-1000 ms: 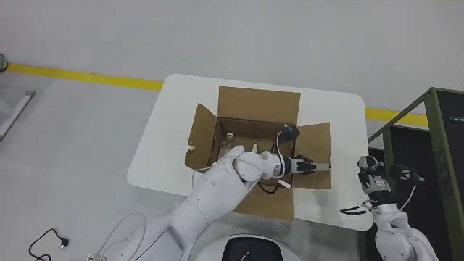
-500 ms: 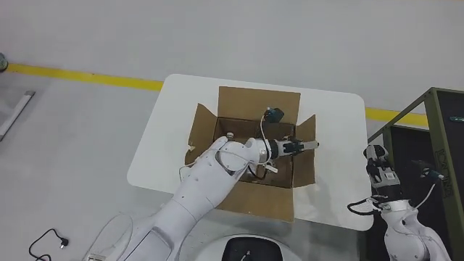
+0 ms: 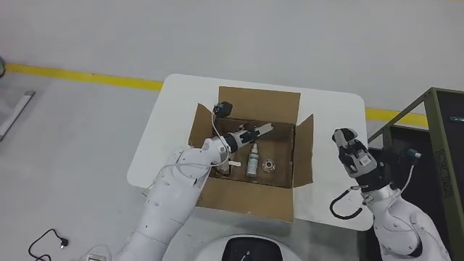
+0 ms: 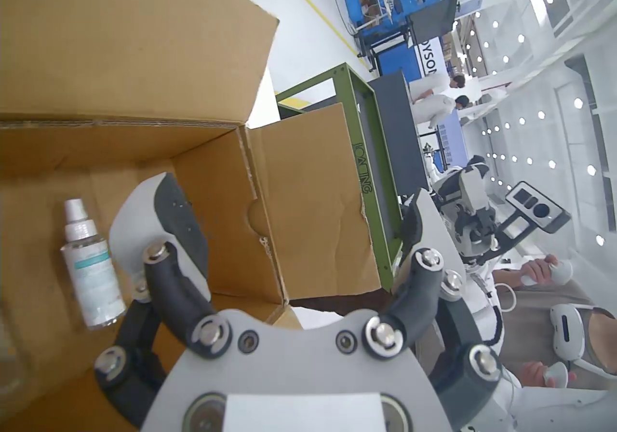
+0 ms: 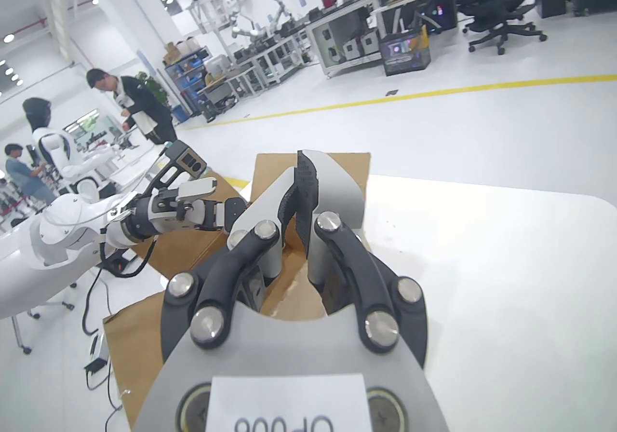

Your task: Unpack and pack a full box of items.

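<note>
An open cardboard box (image 3: 259,105) stands in the middle of the white table (image 3: 181,109). On its floor lie a white spray bottle (image 3: 251,164) and a small round item (image 3: 270,165). My left gripper (image 3: 261,128) hovers over the box's back half, open with nothing between its fingers. In the left wrist view the spray bottle (image 4: 89,275) lies flat beside one pad (image 4: 168,207) of the left gripper (image 4: 289,217). My right gripper (image 3: 342,138) hangs above the table to the right of the box. It is shut on nothing (image 5: 303,193).
The box's right flap (image 3: 304,152) stands upright, and the back flap leans outward. A green metal rack (image 3: 435,116) stands close off the table's right edge. Bare tabletop (image 5: 482,260) lies to the right of the box.
My left gripper swung from the right flap leftward to over the box's back half. The right flap rose from flat to upright. My right gripper came in over the table.
</note>
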`<state>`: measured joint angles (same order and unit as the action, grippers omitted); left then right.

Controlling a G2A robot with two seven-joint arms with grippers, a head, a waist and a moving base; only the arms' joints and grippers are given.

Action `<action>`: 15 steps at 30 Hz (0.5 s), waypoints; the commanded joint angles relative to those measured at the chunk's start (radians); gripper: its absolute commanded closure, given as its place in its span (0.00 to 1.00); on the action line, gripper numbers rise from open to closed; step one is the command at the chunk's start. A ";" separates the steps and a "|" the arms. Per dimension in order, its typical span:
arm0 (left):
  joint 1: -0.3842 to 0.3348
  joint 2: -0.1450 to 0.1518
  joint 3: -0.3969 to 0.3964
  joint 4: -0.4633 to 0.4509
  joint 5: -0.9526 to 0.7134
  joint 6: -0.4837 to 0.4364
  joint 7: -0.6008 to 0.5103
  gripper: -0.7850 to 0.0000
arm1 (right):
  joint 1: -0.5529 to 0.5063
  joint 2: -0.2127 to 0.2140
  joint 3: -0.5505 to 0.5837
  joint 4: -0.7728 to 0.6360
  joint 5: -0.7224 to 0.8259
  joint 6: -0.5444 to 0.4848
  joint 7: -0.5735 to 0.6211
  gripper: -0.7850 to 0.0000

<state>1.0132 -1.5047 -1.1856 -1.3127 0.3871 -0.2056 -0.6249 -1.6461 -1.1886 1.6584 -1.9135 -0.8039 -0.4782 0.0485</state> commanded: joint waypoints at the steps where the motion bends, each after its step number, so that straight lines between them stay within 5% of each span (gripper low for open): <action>1: 0.029 0.008 -0.018 -0.038 0.012 0.011 -0.003 0.00 | 0.022 0.001 -0.036 -0.011 -0.059 0.007 0.043 1.00; 15: 0.062 0.025 -0.015 -0.102 0.013 0.034 -0.006 0.00 | 0.102 0.004 -0.152 0.055 -0.209 0.090 0.250 1.00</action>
<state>1.0771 -1.4804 -1.2028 -1.4172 0.4017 -0.1713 -0.6321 -1.5400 -1.1856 1.4997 -1.8638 -1.0105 -0.4004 0.2951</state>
